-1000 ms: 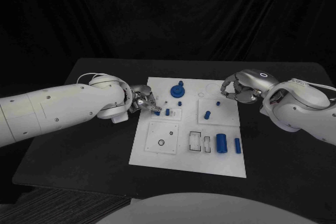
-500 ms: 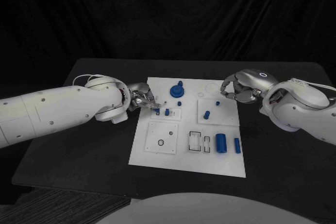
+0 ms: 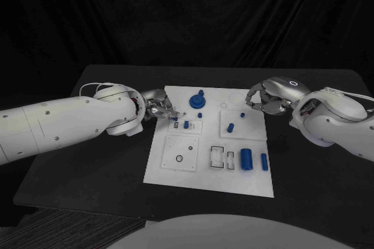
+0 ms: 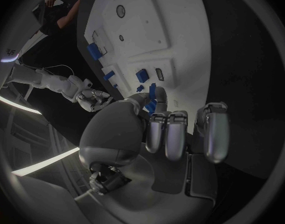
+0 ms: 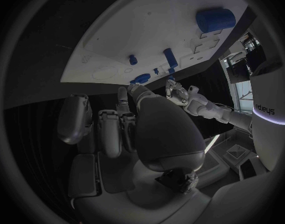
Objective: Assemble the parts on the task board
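On the black desk lies the white task board, and going from its near edge outward the head view shows a large blue cylinder beside a slimmer blue pin, with two empty rectangular slots just to their left and a square inset plate with a small ring hole further left. Past these lie a short blue peg and a smaller blue stub on a raised square panel, then a round blue gear-like part with an upright post near the board's far edge. The left robot hand sits over the board's left edge, beside two small slots; from above its grip is hard to read, but the left wrist view shows a small blue part pinched between thumb and a fingertip while the other fingers hang curled side by side. That same view also shows blue pieces standing in the board's sockets. The right robot hand hovers off the board's far right corner with fingers curled inward; the right wrist view shows them drawn together around nothing, the board with its blue parts beyond them. Readable writing appears in the right wrist view: dark letters on the robot's white body, seemingly "sharpa" upside down, too curved to be sure.
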